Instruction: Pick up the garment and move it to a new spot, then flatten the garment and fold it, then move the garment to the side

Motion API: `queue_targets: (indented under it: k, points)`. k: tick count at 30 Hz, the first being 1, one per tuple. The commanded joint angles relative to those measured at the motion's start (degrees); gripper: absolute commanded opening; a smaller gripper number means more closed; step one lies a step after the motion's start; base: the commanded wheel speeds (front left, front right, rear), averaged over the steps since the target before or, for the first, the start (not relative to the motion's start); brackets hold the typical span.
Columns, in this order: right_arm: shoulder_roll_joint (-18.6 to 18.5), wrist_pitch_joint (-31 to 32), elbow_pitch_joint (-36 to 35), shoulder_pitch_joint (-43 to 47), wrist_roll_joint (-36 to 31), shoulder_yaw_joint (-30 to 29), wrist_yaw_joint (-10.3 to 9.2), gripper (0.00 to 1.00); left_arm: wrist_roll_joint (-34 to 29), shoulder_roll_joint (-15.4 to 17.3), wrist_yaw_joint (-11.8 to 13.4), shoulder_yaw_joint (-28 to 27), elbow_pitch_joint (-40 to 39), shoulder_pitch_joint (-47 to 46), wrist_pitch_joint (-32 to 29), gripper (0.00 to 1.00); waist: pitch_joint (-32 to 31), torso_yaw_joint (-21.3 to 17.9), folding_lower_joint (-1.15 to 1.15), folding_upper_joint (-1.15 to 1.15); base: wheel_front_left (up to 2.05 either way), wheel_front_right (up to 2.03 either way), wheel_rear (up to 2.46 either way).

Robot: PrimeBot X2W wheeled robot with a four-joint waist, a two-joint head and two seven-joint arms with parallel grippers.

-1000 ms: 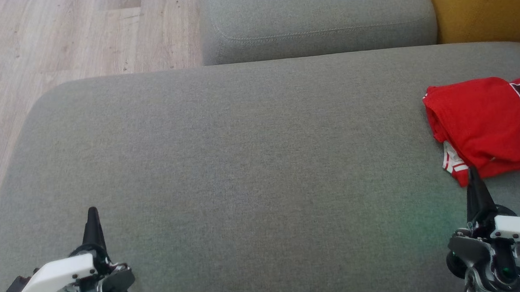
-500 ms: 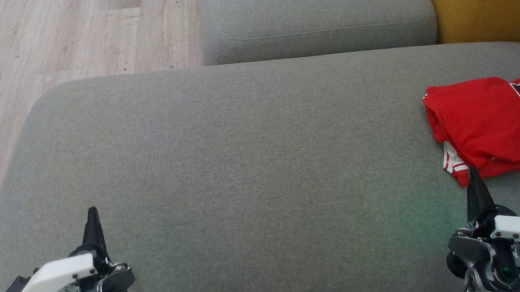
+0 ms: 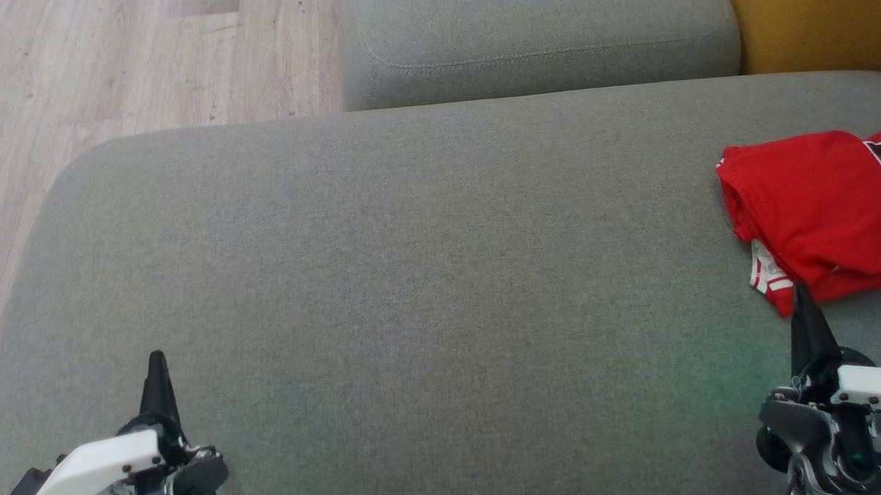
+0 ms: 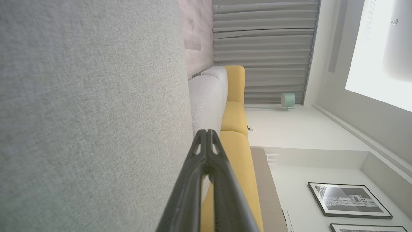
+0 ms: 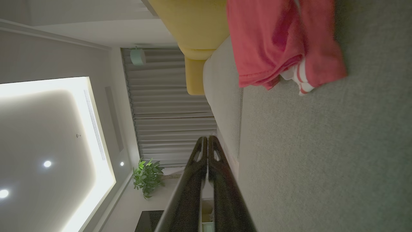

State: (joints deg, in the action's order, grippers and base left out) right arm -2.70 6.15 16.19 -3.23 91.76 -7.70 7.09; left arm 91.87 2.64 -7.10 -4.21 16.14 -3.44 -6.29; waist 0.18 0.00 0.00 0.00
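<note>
Left pincer [image 3: 156,364] and right pincer [image 3: 801,297] closed, empty.
Garment [image 3: 812,198] on sofa [image 3: 412,278] seems folded; open right pincer, grip near hem.

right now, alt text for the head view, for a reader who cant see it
A folded red garment with white-striped trim lies at the right edge of a grey fabric cushion. The shut right gripper points toward its near edge; the shut left gripper sits at lower left over bare cushion.
</note>
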Motion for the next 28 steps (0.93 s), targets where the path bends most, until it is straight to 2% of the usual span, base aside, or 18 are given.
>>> queue_targets:
  k: [1,28]
  points:
    - [-0.2,0.3,-2.2,-3.0,0.4,1.2,0.4,0.0,0.3,0.2,-0.4,-2.3,-2.1,-2.8,-0.2,0.0,0.0,0.0,0.0,0.0,0.0,0.0,0.0]
    - [-0.2,0.3,-2.2,-3.0,0.4,1.2,0.4,0.0,0.3,0.2,-0.4,-2.3,-2.1,-2.7,-0.2,0.0,0.0,0.0,0.0,0.0,0.0,0.0,0.0]
